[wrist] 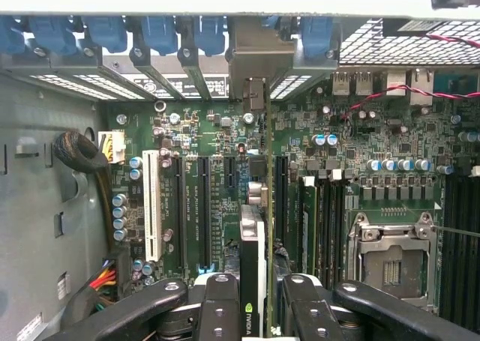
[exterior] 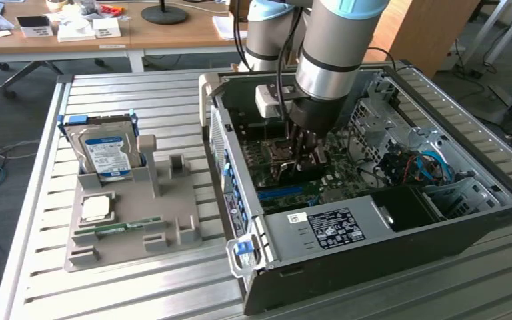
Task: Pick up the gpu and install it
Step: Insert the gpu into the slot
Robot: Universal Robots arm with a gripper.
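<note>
- The gripper [wrist: 259, 305] is down inside the open computer case [exterior: 389, 237], clenched on the gpu [wrist: 253, 243]; a finger presses on either face of the card, so it hangs edge-on and upright over the motherboard [wrist: 225, 131]
- Held that way, I'd say, so its bottom edge can meet an expansion slot; it runs parallel to the white slot [wrist: 152, 206] and the long black slots beside it, with its silver bracket end up against the rear wall under the row of blue clips [wrist: 161, 30]; whether it is already seated I cannot tell
- The case lies on its side on the slatted worktop [exterior: 149, 100], side panel off, which leaves the board facing up for the arm to reach straight down
- A grey holder [exterior: 136, 223] sits on the exterior view's left, well apart from the case; it props the hard drive [exterior: 105, 153] upright and carries a square processor chip [exterior: 96, 208] and a memory stick [exterior: 125, 228] lying flat, each in its own recess
- Writing: a small green mark with lettering on the card's edge between the fingers reads as Nvidia; the power supply label [exterior: 332, 228] and the drive's blue-white label carry print too small to read
</note>
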